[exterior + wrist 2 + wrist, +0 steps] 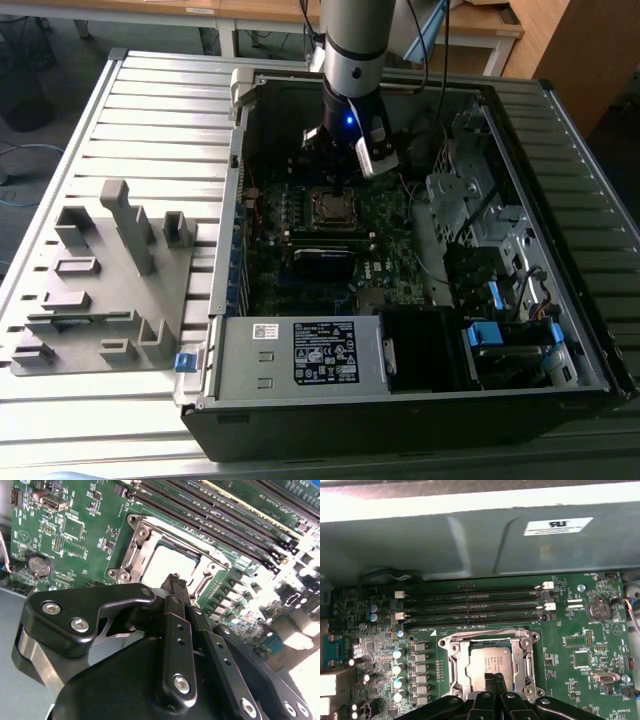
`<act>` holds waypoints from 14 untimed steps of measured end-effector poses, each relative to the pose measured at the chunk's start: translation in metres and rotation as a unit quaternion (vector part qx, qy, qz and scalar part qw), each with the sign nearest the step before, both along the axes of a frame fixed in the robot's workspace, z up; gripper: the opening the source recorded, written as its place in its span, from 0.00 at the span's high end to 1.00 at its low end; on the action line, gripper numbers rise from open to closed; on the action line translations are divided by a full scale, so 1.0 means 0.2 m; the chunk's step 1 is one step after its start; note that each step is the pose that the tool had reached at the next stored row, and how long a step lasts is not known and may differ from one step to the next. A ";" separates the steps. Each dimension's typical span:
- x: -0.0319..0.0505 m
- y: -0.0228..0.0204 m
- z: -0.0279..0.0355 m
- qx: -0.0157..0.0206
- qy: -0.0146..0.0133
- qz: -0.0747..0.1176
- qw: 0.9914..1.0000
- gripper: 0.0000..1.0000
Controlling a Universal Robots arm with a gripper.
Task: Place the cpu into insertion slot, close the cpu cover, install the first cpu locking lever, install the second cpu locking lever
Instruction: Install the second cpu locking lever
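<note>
The cpu (489, 659) lies flat in the insertion slot (532, 636) on the green motherboard, its silver-tan face up. The silvery cpu cover (457, 656) lies down around the chip as a frame. My gripper (495, 679) hovers just above the socket's edge, its two black fingers pressed together with nothing between them. In the second wrist view the gripper (176, 581) tips sit right over the pale cpu (167, 562). In the exterior view the gripper (335, 183) hangs inside the open computer case over the cpu (328, 207).
Long black memory slots (470, 605) run beside the socket. A coin battery (597, 609) sits on the board. The case wall (470, 545) stands close behind. A power supply (300, 355) and drive bays (480, 220) flank the board. A grey fixture rack (110, 270) lies at the exterior view's left.
</note>
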State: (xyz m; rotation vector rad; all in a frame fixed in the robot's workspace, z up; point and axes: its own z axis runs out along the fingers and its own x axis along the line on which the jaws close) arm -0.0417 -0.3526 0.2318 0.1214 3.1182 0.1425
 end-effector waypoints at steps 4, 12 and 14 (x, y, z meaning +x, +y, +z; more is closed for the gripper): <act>0.000 0.000 -0.001 -0.001 0.000 0.002 1.000 0.89; 0.000 -0.018 0.000 -0.018 0.000 0.002 1.000 0.89; 0.000 -0.024 0.000 -0.024 0.000 0.002 1.000 0.89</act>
